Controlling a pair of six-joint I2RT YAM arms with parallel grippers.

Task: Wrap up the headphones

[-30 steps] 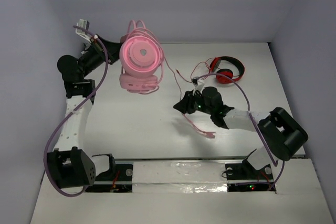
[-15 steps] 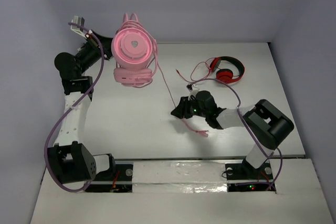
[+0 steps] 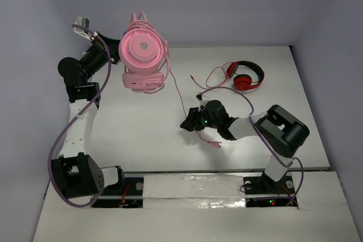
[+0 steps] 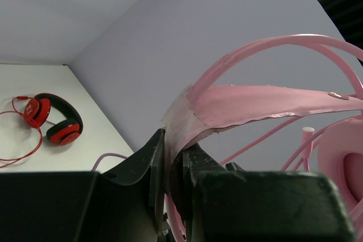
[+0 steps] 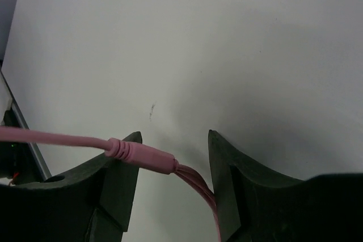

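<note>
The pink headphones (image 3: pixel 143 55) hang in the air at the back left, with turns of their pink cable (image 3: pixel 177 92) round them. My left gripper (image 3: pixel 115 56) is shut on the pink headband (image 4: pixel 255 106); in the left wrist view the gripper (image 4: pixel 174 140) pinches the band's end. The cable runs down to the table and through my right gripper (image 3: pixel 190 122), and its end lies at the front (image 3: pixel 215 143). In the right wrist view my right gripper (image 5: pixel 173 135) is open, low over the table, with the pink joint where the cable splits lying across the gap.
Red-and-black headphones (image 3: pixel 245 76) with a red cable lie at the back right on the white table (image 3: pixel 142 134); they also show in the left wrist view (image 4: pixel 57 120). Grey walls stand close behind and to the left.
My left gripper has carried the pink headphones up and to the left. My right gripper has slid left and nearer along the cable, drawing it in.
</note>
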